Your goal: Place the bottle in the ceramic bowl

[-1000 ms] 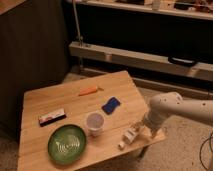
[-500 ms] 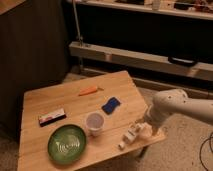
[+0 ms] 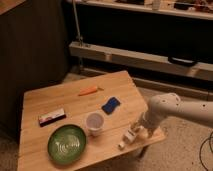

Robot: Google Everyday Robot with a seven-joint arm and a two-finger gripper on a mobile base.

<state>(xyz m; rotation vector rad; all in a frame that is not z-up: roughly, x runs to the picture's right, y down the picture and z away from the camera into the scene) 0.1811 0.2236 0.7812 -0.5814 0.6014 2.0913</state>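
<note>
The bottle (image 3: 126,139) is small, slim and whitish, and lies on the wooden table (image 3: 60,97) near its front right edge. My gripper (image 3: 139,131) is low over the table at the bottle's right end, on the white arm (image 3: 172,109) that reaches in from the right. I cannot tell whether it touches the bottle. The ceramic bowl (image 3: 67,144) is wide and dark green with pale rings. It stands at the table's front left, well left of the gripper, with nothing in it.
A whitish translucent cup (image 3: 94,123) stands between bowl and bottle. A blue object (image 3: 111,105) lies behind the cup, an orange carrot-like piece (image 3: 88,91) lies further back, and a flat black-and-white box (image 3: 52,117) lies at the left. A metal shelf rail (image 3: 140,57) runs behind.
The arm has shifted slightly to the left at the table's front right corner. The bottle stays at nearly the same spot by the gripper.
</note>
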